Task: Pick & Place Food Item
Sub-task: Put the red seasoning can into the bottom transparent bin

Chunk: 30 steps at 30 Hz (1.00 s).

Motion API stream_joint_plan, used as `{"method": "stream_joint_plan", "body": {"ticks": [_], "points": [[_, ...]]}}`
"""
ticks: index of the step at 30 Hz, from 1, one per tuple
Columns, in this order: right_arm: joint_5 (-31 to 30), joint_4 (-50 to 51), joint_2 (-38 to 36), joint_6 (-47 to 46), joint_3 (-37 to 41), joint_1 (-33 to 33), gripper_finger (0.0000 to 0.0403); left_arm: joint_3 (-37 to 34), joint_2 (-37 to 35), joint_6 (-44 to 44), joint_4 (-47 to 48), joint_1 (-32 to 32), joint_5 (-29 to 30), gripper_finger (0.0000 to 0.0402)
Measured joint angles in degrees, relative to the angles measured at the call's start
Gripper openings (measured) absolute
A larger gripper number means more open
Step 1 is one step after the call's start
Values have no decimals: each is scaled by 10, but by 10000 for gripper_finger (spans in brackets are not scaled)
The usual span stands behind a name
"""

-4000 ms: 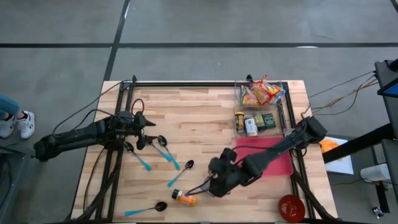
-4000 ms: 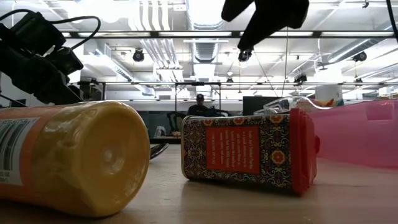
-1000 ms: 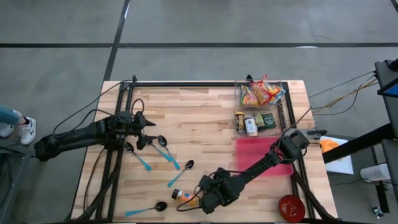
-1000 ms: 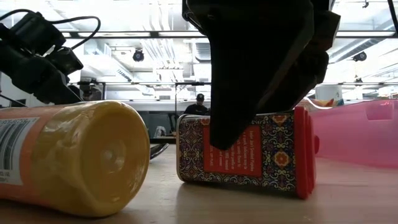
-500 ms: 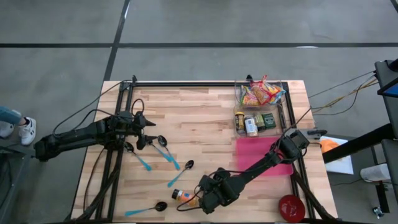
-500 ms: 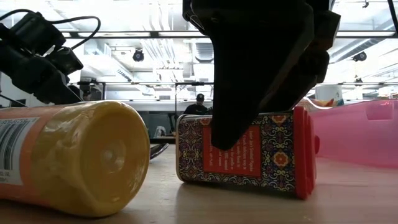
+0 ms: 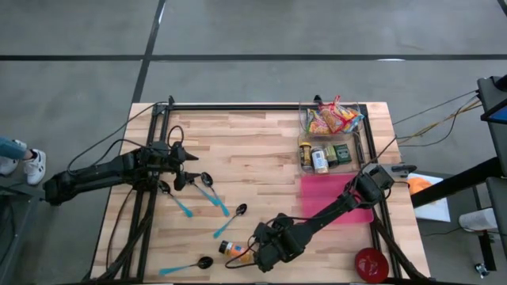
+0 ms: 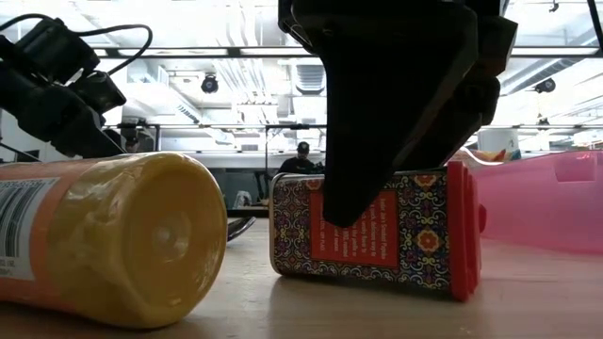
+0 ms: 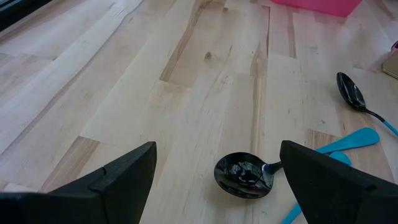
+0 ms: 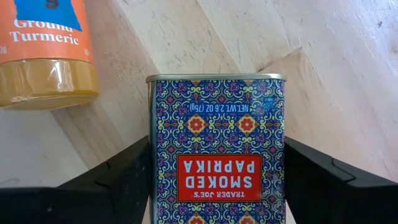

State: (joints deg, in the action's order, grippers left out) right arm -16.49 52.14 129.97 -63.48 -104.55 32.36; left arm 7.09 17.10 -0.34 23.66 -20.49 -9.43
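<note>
Clamping right claw, paprika tin shifted

You see a smoked paprika tin of printed metal, smooth with a slight sheen, and a red plastic cap. The ground turmeric jar looks like clear glossy plastic with a paper label. The table is pale, matt, grained wood. The spoon bowl is glossy black.
</note>
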Motion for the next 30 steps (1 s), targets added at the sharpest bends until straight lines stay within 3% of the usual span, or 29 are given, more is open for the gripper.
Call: {"method": "stream_joint_plan", "body": {"ticks": [30], "points": [[-1,5,0,-9,0,0,287,0,0,0,0,0,0,345]]}}
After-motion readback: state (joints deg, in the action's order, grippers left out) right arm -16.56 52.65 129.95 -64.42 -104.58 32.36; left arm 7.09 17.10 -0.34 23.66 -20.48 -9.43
